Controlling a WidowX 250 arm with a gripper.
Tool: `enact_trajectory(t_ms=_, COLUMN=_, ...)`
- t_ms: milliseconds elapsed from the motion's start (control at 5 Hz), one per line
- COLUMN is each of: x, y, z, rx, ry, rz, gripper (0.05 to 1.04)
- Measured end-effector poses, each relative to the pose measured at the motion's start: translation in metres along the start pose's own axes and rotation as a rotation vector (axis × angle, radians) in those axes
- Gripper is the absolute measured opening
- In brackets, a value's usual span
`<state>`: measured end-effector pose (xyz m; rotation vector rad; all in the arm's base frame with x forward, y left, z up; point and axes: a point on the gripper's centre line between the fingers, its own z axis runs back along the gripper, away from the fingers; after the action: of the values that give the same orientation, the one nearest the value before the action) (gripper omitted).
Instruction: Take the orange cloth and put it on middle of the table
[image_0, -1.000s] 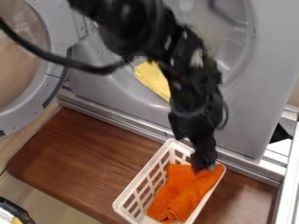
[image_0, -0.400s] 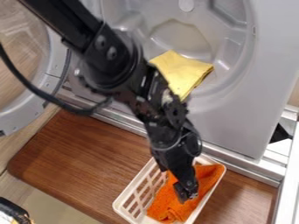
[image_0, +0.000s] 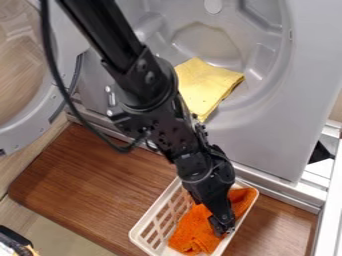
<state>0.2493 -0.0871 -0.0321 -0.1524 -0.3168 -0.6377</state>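
An orange cloth (image_0: 190, 231) lies inside a white basket (image_0: 136, 233), whose lattice could snag it during lifting. Near the basket's right side, the black jaws (image_0: 221, 231) could lose the cloth through a shallow pinch; whether apart or together cannot be told. Left of the basket, a round door (image_0: 61, 106), then brown desk (image_0: 93, 185); behind it, yellow cloth (image_0: 206, 82) in a grey machine (image_0: 284, 110).
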Motion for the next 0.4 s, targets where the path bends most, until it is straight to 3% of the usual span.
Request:
enact_trajectory(t_ms=200, x=-0.0032, y=-0.0022, z=-0.0089, rx=0.023, ry=0.041, rz=-0.006, gripper=0.689)
enact_trajectory(t_ms=400, x=0.0006, y=-0.0029, z=-0.0094, rx=0.031, ry=0.038, rz=-0.001, gripper=0.388)
